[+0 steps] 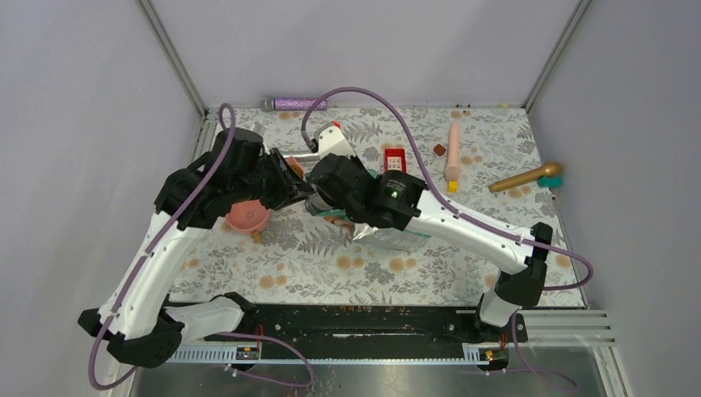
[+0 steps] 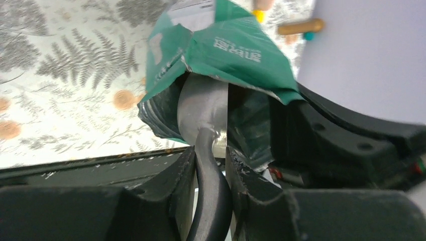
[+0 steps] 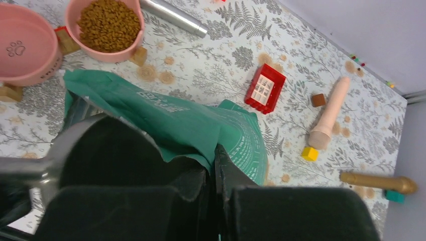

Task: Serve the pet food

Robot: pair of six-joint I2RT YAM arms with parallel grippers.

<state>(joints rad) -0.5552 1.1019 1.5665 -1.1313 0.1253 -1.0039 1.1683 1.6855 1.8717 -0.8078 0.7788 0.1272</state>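
My left gripper (image 2: 210, 153) is shut on the dark handle of a metal scoop (image 2: 201, 108). The scoop's bowl reaches into the open mouth of the teal bag (image 2: 236, 50). My right gripper (image 3: 213, 160) is shut on the torn top edge of the bag (image 3: 171, 118) and holds it open. The pet food (image 3: 106, 22) is a heap of brown kibble in a pink bowl (image 3: 131, 46). A second pink bowl (image 3: 25, 50) with a paw print stands beside it with no kibble showing. In the top view both grippers meet at the bag (image 1: 405, 234) near a pink bowl (image 1: 246, 217).
On the fern-print mat lie a red block (image 3: 264, 88), a pink cylinder (image 3: 329, 113), a yellow cube (image 3: 309, 153), a brown cube (image 3: 317, 100) and a gold stick (image 1: 525, 178). A purple tube (image 1: 293, 104) lies at the back edge. Small wooden blocks sit by the bowls.
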